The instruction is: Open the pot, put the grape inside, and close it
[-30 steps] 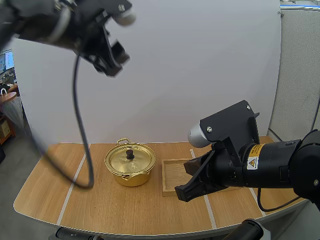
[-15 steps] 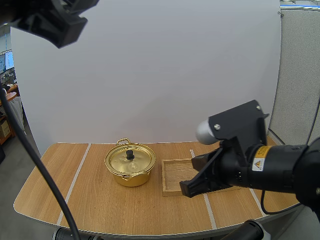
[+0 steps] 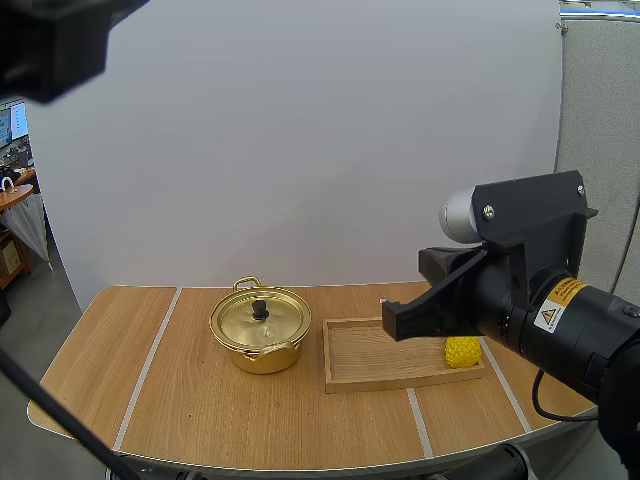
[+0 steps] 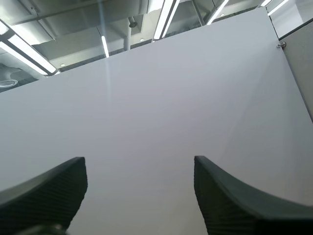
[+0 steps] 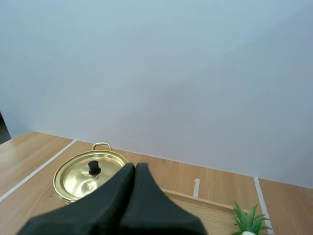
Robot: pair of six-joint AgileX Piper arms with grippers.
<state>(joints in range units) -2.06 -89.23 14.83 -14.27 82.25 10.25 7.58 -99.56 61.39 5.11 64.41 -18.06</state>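
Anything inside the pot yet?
Cannot see inside: the lid, black knob up, sits closed on the pot. The yellow grape bunch lies at the wooden tray's right end, partly covered by the right arm.

The pot (image 3: 262,335) is gold with a black knob (image 3: 260,309), the grapes (image 3: 462,352) yellow, the tray (image 3: 375,354) and table (image 3: 200,420) light brown wood.

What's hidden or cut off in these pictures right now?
High view: the right arm covers most of the grapes on the wooden tray.
High and right wrist views: the lid hides the inside of the pot.
Right wrist view: the shut right gripper hides the wooden tray's near part.
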